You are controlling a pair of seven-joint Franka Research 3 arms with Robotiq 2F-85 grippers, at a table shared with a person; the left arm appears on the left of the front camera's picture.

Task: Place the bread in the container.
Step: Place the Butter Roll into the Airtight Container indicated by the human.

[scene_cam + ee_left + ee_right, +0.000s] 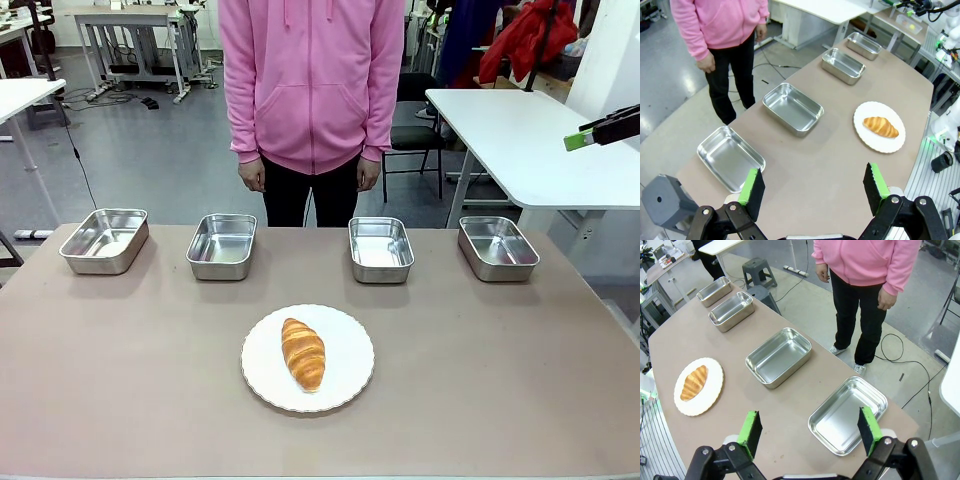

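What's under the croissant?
A round white plate is under the croissant, and the plate sits on the brown table. The bit of plate right beneath the croissant is covered, so it can't be seen.

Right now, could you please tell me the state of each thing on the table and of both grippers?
Croissant: lying on the plate, untouched.
White plate: holding the croissant.
Leftmost steel pan: empty.
Second steel pan from left: empty.
Third steel pan from left: empty.
Rightmost steel pan: empty.
Left gripper: open, holding nothing.
Right gripper: open, holding nothing.
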